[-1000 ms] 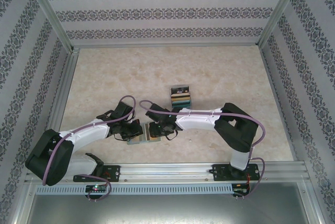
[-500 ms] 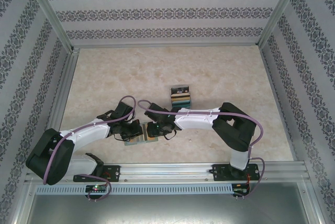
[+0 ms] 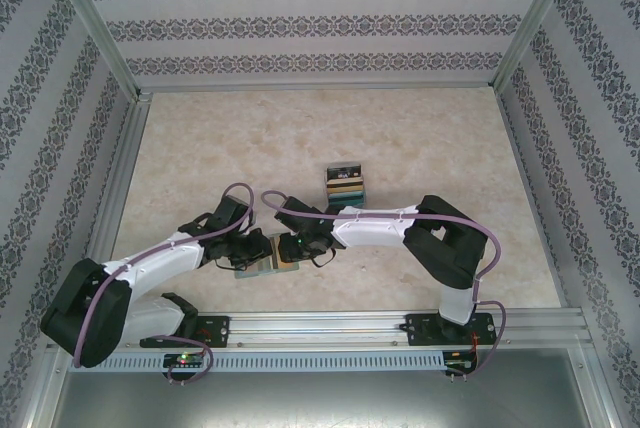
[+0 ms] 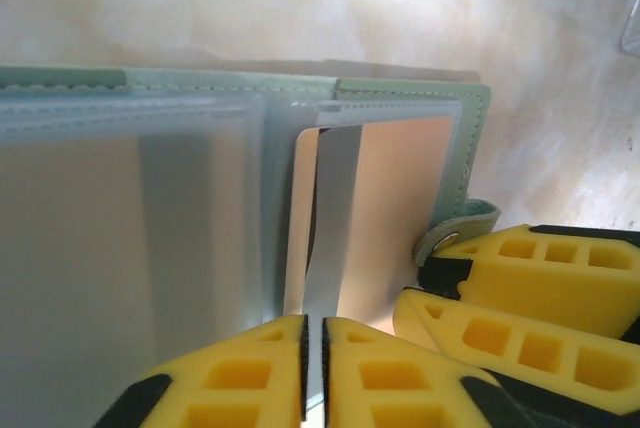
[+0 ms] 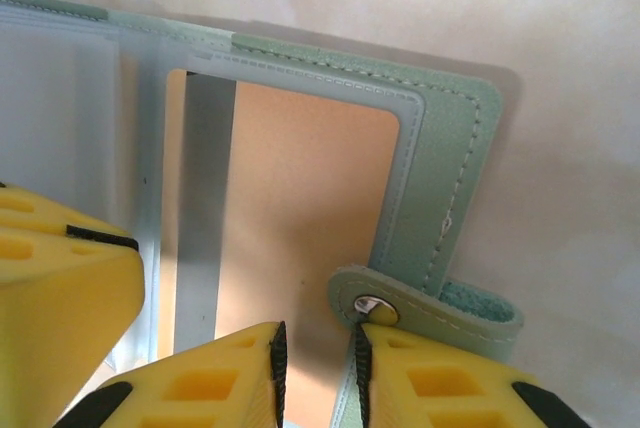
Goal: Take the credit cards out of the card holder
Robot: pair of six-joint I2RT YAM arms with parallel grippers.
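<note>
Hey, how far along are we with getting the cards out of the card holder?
Done: a stack of cards lies out on the table. In hand: the right pincer is part open at the card holder near its snap tab while the left pincer is slightly open near the tan card. Left: that card is mostly inside the holder.

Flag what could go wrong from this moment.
1. The left gripper is slightly open by a clear sleeve and could close on that, not the tan card; pulling may drag the card holder.
2. The right gripper is only part open at the cover edge by the snap tab and might slip.
3. The grippers sit close together and could collide.
</note>
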